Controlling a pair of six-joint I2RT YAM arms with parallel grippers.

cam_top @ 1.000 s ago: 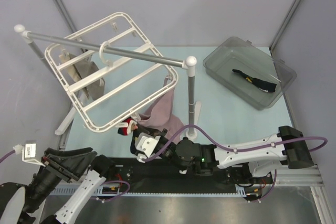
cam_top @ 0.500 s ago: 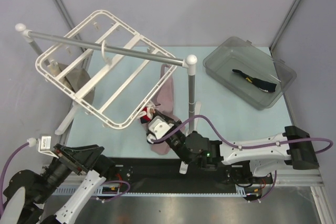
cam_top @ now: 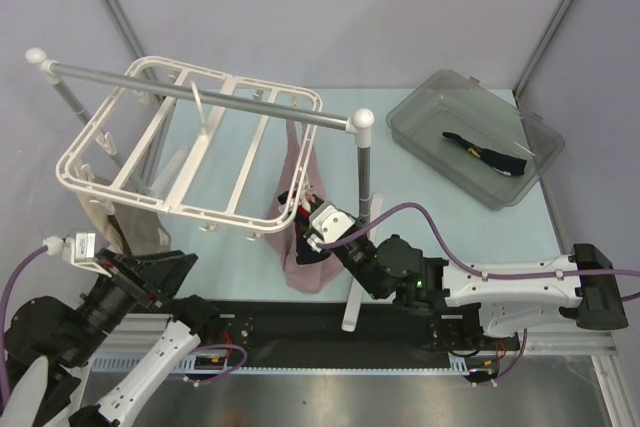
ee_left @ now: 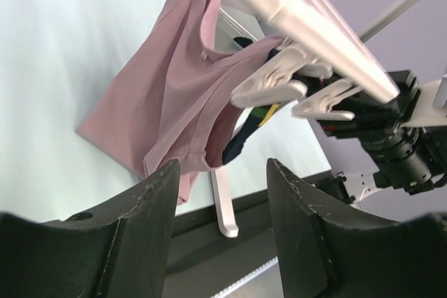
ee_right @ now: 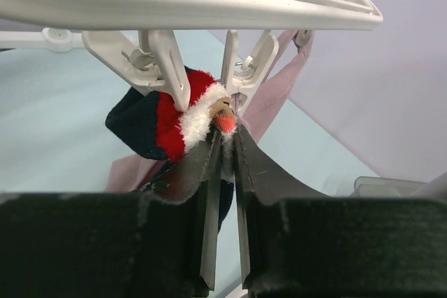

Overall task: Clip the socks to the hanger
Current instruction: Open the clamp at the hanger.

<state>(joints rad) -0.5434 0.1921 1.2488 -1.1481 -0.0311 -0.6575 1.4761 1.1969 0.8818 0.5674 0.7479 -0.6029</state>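
Note:
The white hanger (cam_top: 190,152) hangs by its hook from the silver rail. My right gripper (cam_top: 312,217) is shut on a navy sock (cam_top: 305,242) with a red-and-white patch, and holds it up against the hanger's near right corner. In the right wrist view the sock's top (ee_right: 183,118) is pinched in my gripper (ee_right: 225,141), right under a white clip (ee_right: 244,68). The left wrist view shows this sock (ee_left: 246,134) hanging below the clips (ee_left: 269,87). The second sock (cam_top: 487,156) lies in the grey bin. My left gripper (cam_top: 160,272) is open and empty, raised at the near left.
A pink cloth (cam_top: 297,197) hangs from the hanger's right side, next to the sock. A beige cloth (cam_top: 108,215) hangs at its left. The silver rail (cam_top: 200,95) rests on posts with white knobs (cam_top: 361,119). The grey bin (cam_top: 440,97) stands at the back right.
The hanger has swung round on the rail and now hangs more level. My right gripper has carried the sock right and up to its near right corner. The left arm has shifted slightly.

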